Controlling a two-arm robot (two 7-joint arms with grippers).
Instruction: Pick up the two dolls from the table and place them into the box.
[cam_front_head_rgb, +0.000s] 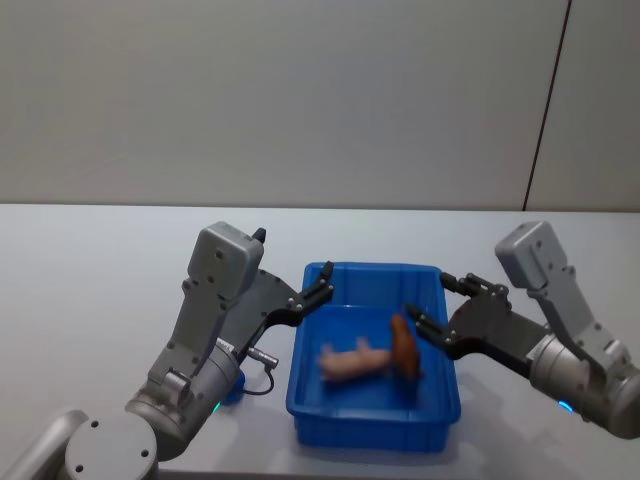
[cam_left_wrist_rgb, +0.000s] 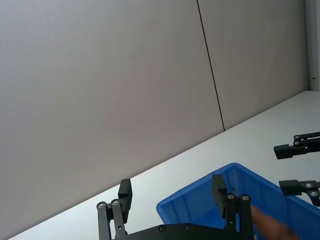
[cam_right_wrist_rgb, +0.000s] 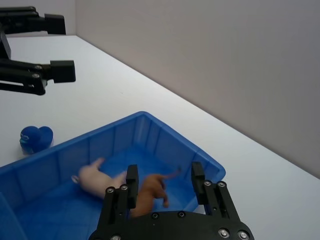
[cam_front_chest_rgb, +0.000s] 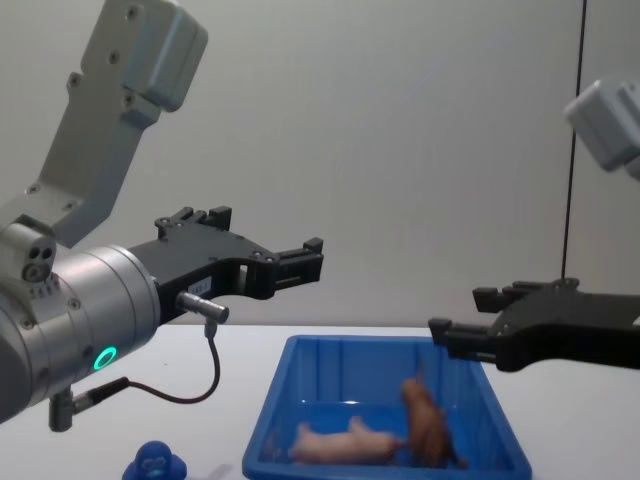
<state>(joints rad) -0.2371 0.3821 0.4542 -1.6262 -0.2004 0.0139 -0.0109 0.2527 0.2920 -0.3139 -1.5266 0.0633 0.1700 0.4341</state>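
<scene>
The blue box (cam_front_head_rgb: 370, 425) stands on the white table (cam_front_head_rgb: 90, 290) between my arms. Both dolls lie inside it, a little blurred: the pale pink pig (cam_front_head_rgb: 352, 362) toward my left, the brown lion (cam_front_head_rgb: 405, 348) toward my right. In the chest view the pig (cam_front_chest_rgb: 345, 440) lies flat and the lion (cam_front_chest_rgb: 428, 425) leans beside it. My left gripper (cam_front_head_rgb: 322, 284) hangs open above the box's left rim, empty. Only half open and empty, my right gripper (cam_front_head_rgb: 430, 300) hovers over the right rim above the lion (cam_right_wrist_rgb: 150, 192).
A small blue rounded object (cam_front_chest_rgb: 155, 462) sits on the table left of the box, under my left arm, with a black cable (cam_front_chest_rgb: 205, 370) looping above it. A plain grey wall (cam_front_head_rgb: 300, 100) rises behind the table.
</scene>
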